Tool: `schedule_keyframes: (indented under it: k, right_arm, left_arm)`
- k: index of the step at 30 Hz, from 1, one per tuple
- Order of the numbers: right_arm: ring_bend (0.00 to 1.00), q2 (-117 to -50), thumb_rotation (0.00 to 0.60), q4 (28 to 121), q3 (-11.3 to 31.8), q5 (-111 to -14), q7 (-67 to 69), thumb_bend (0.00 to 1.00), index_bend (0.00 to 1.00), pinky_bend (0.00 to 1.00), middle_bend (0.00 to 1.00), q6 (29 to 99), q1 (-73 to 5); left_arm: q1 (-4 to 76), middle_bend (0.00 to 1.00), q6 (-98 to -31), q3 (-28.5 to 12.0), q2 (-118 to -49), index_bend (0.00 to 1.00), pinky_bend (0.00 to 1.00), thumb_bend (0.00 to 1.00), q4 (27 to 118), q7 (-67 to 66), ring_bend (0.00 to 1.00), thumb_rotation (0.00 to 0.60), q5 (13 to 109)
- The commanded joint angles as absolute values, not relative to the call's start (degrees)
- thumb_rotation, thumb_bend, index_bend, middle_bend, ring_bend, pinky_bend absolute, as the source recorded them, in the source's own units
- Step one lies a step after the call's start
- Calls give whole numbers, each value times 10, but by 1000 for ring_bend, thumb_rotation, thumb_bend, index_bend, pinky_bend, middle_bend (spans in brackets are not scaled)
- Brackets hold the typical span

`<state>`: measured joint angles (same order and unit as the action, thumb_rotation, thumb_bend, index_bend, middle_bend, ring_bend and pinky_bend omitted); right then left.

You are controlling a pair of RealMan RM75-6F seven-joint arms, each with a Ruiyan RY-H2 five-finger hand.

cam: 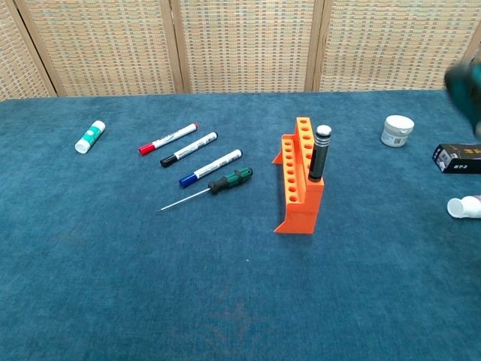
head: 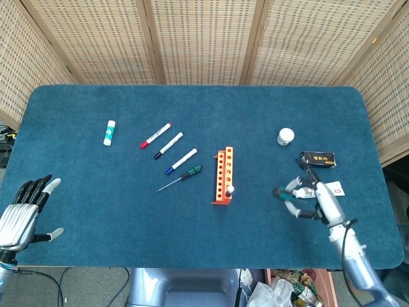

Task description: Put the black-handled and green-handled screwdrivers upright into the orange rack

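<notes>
Black-handled screwdriver point(cam: 319, 153) stands upright in the near end of the orange rack point(cam: 299, 180) at mid-bench, while the green-handled screwdriver point(head: 182, 177) lies flat on the blue bench point(head: 83, 192) just left of the rack, its thin shaft pointing toward the near left. Beyond it we see a blue marker point(head: 181, 161), a black marker point(head: 168, 145) and a red marker point(head: 155, 135) lying side by side, and a glue stick point(head: 109, 132) further left. Our right hand point(head: 310, 194) hangs over the right side of the bench, by a white tube point(cam: 464, 207) and a black box point(head: 317, 159), with a white jar point(head: 285, 135) beyond; its fingers are closed around a teal-handled tool. Our left hand point(head: 22, 214) hangs over the near left edge, fingers spread and holding nothing
</notes>
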<state>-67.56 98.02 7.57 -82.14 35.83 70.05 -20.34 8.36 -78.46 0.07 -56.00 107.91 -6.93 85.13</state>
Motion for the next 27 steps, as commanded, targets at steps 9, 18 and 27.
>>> schedule_keyframes:
  k: [9,18,27]
  right_arm:
    - [0,-673,600,969,186,-727,533,433,639,17,26,602,-283]
    - [0,-742,600,912,229,-674,558,434,649,17,36,548,-338]
    - [0,-801,600,875,254,-675,599,434,657,17,83,543,-365]
  left_arm:
    - [85,0,-784,-2,-558,0,0,0,1080,-64,0,600,848]
    - [89,0,-777,-5,-557,0,0,0,1081,-61,0,600,840]
    - [92,0,-774,-7,-559,0,0,0,1082,-67,0,600,835]
